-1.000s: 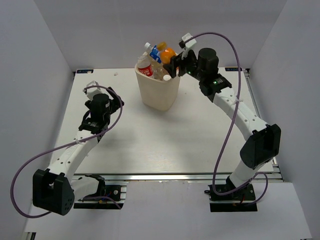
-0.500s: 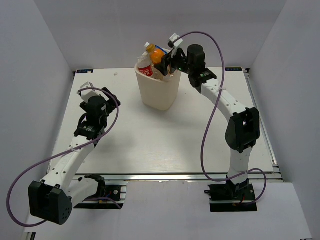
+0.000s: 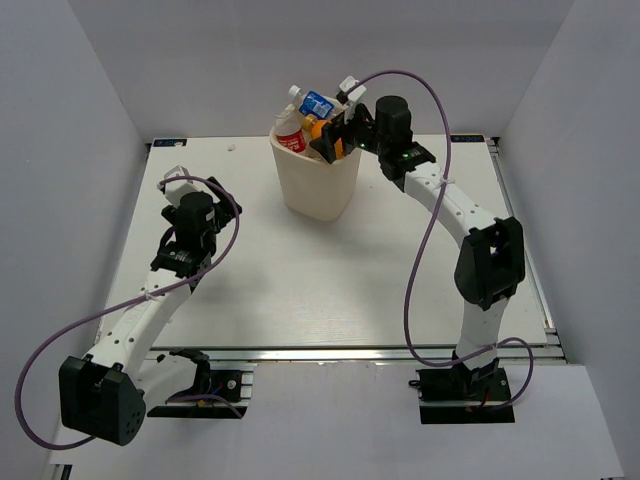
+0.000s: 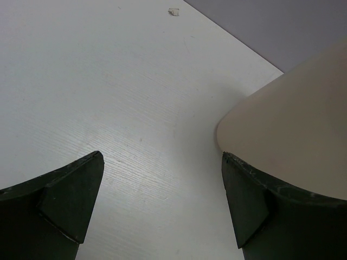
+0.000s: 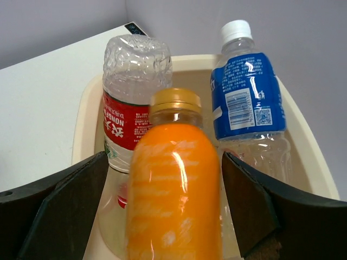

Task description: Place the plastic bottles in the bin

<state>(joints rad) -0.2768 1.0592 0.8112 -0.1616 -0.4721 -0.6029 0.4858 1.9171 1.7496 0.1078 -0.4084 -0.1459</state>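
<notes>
At bin [image 3: 315, 190] mouth — orange bottle [image 5: 173, 200] between spread jaws of right gripper [image 5: 163, 160], gap one side; left gripper [image 4: 161, 157] jaws spread too.

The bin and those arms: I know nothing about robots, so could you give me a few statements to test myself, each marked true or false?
1. The orange bottle sits between the fingers of the right end effector. True.
2. The bin lies tipped on its side. False: it stands upright.
3. The left end effector grips a bottle. False: it is open and holds nothing.
4. A blue-labelled bottle with a white cap is in the bin. True.
</notes>
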